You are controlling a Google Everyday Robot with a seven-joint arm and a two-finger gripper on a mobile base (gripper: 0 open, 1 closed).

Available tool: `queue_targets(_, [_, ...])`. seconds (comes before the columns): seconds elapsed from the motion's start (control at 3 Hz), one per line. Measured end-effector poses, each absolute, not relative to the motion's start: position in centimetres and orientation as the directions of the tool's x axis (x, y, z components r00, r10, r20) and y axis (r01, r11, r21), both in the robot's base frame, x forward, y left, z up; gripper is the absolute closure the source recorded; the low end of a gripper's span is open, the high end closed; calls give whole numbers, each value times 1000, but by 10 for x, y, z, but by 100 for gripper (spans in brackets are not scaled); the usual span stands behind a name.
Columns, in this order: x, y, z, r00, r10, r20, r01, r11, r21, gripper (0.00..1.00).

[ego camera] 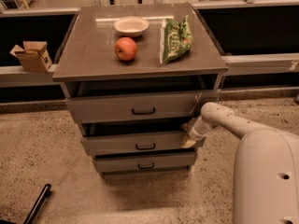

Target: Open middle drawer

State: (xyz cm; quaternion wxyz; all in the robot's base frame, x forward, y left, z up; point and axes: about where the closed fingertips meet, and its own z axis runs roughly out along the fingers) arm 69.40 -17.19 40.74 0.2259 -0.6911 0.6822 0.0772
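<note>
Middle drawer [117, 143] lies between the top and bottom fronts of the cabinet [88, 55]; a dark gap shows above its front, so it is judged partly open. Gripper [189, 136] is at the drawer's right end, against the front's upper edge; it is about half spread. Procedure: pull straight toward the near side, level; avoid sideways load at this off-centre hold, as the drawer may skew; keep the motion smooth, so the apple [125, 48] stays put.

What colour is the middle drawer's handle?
The handle is near black, best in the camera view; the gripper sits at the middle drawer, right end.
</note>
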Motion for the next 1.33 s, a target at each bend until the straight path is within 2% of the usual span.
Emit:
queue_targets(0.33, [690,-167,421,96,-908,-407,-973,1,-231,45])
queue_targets(0.67, [661,-148,417,136,-875,-465,-969,-19,-248,27])
queue_targets(1.0, [639,-128,409,159,-854,-495,-972,-48,-230,4])
queue_targets(1.33, [643,-131,410,156,-857,-491,-972,-44,-232,0])
